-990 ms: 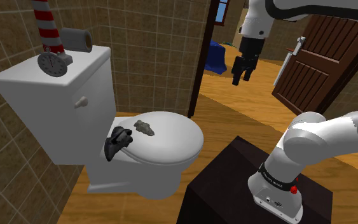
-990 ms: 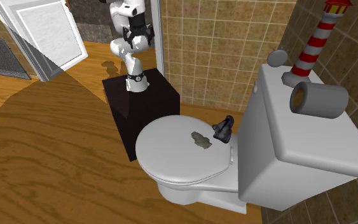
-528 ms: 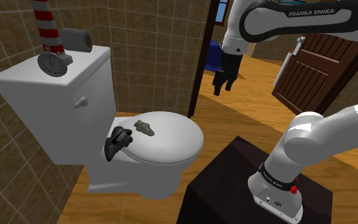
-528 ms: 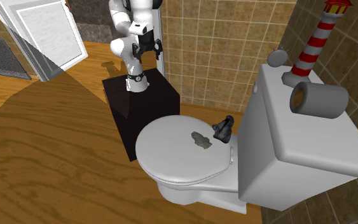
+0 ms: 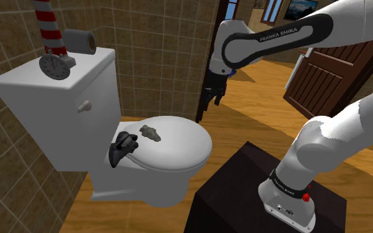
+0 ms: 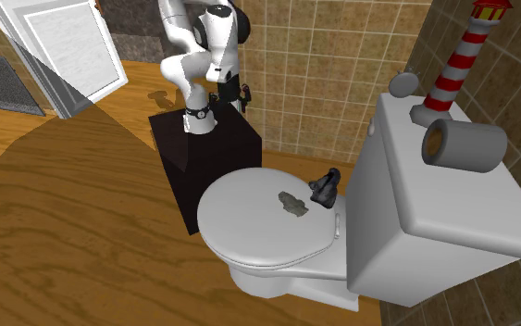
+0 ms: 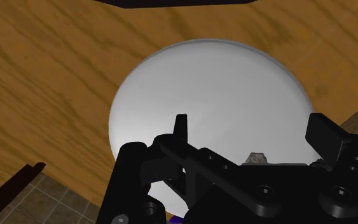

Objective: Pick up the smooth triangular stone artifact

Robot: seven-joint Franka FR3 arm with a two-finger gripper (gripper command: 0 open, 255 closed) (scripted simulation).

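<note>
The pincer [image 5: 211,99] hangs at the upper middle of the shoulder view, its fingers [image 7: 181,127] wide apart and holding nothing. The grey stone artifact [image 5: 151,132] lies well apart, to its lower left, on the white toilet lid [image 5: 185,151]. The arm [image 5: 258,46] carries the words "FRANKA EMIKA".

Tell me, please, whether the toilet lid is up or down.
Down: the white toilet lid lies flat over the bowl, and the grey stone and a dark object rest on top of it.
</note>
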